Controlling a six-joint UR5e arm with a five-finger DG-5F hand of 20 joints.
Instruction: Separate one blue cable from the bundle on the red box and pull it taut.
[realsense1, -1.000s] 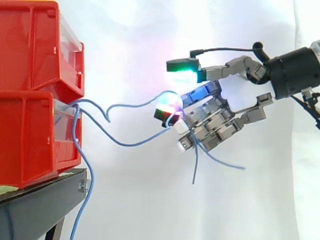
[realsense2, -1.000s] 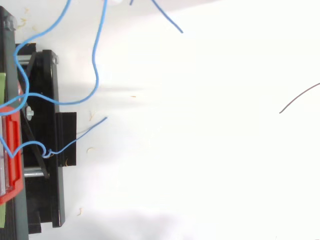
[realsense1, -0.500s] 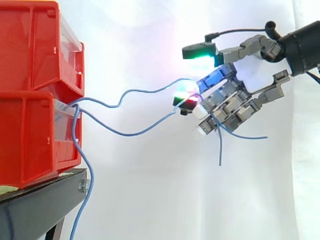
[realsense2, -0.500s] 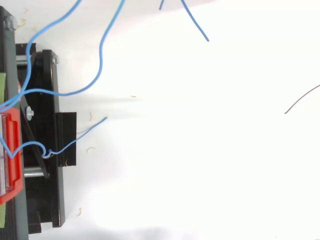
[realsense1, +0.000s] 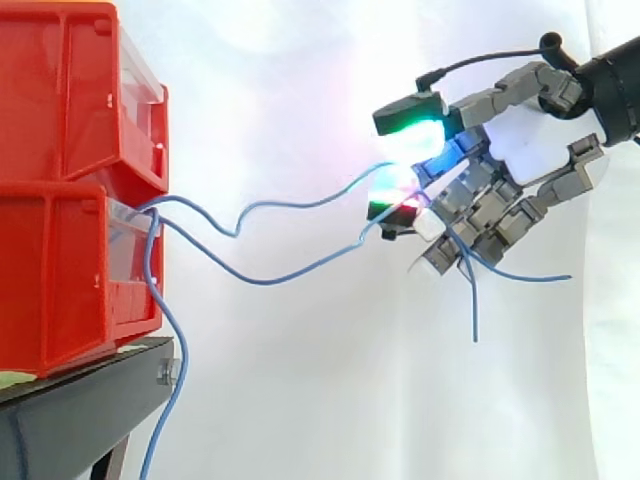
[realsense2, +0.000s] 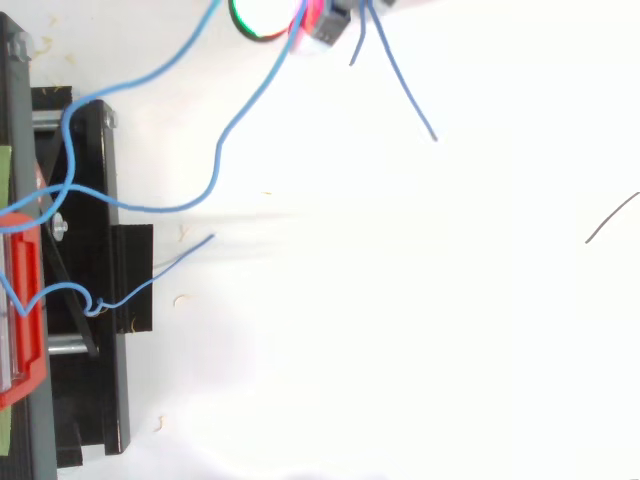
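Rightward and a touch higher goes the robot hand (realsense1: 515, 165), fingers curled on two blue cable strands (realsense1: 290, 265) that run left, sagging, to the lower red box (realsense1: 60, 270), so tautness likely needs more rightward travel.

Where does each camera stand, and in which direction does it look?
Side view: the camera stands beside the work at about its height and looks level across at the stacked red plastic bins on the black stand; the hand shows at the right, curled round thin blue cables.
Top view: the camera sits above and looks down on the stand; the hand's glowing fingertips show at the top edge.
Shared: the bins, the stand, the hand and the cables running between them.
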